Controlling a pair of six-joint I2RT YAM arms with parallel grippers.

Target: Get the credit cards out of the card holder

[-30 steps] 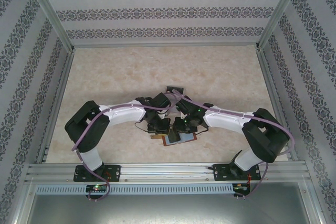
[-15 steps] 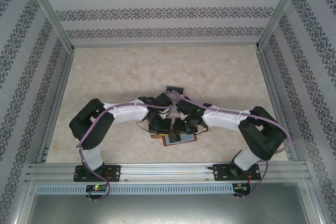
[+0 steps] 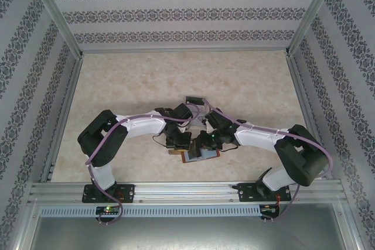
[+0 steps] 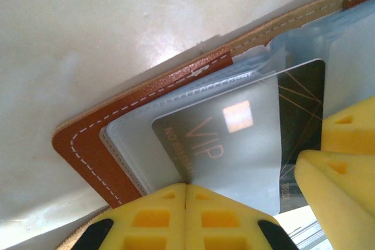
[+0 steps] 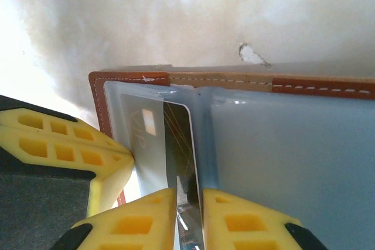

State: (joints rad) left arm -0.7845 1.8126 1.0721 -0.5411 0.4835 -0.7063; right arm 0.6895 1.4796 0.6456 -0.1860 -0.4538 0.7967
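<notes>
Now card [image 5: 176, 144] in right end effector [image 5: 188, 202].

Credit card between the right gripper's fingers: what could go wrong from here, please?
1. The right gripper seems to be closing on only a thin edge of the credit card; it may slip free when pulled.
2. Much of the card lies under the clear sleeve, so friction may drag the card holder along, unless the shut left gripper pins it.
3. Both grippers' fingers stand very close; they may collide.
</notes>
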